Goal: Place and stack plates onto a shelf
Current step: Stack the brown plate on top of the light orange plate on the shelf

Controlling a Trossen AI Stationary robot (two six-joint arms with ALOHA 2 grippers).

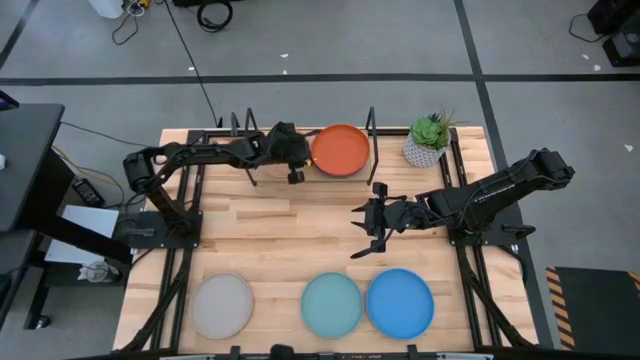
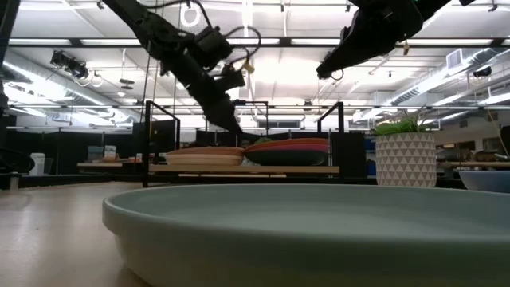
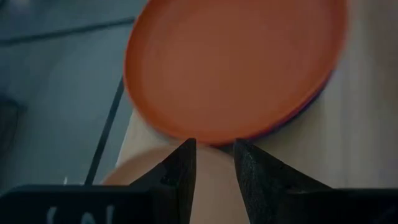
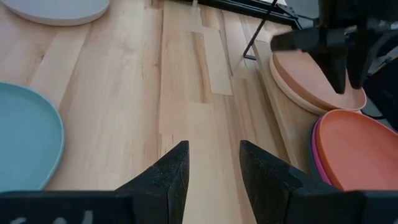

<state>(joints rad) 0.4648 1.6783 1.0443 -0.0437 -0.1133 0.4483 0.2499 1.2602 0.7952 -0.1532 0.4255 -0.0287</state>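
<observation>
Three plates are seen along the near edge of the worktop (image 1: 270, 215): the grey plate (image 1: 221, 305), the light turquoise plate (image 1: 332, 304) and the blue plate (image 1: 400, 301), the last two just beside each other. The shelf (image 1: 262, 152) is set at the far edge, beside a potted plant (image 1: 430, 139). On it, the orange plate (image 1: 341, 149) is stacked on top of a magenta one (image 4: 316, 152), with a salmon plate (image 4: 314, 84) alongside. The left tool (image 1: 295, 165) is held over the shelf just beside the orange plate, its fingers slightly parted and empty. The right tool (image 1: 366, 232) is held above the middle of the worktop, fingers apart, nothing gripped.
</observation>
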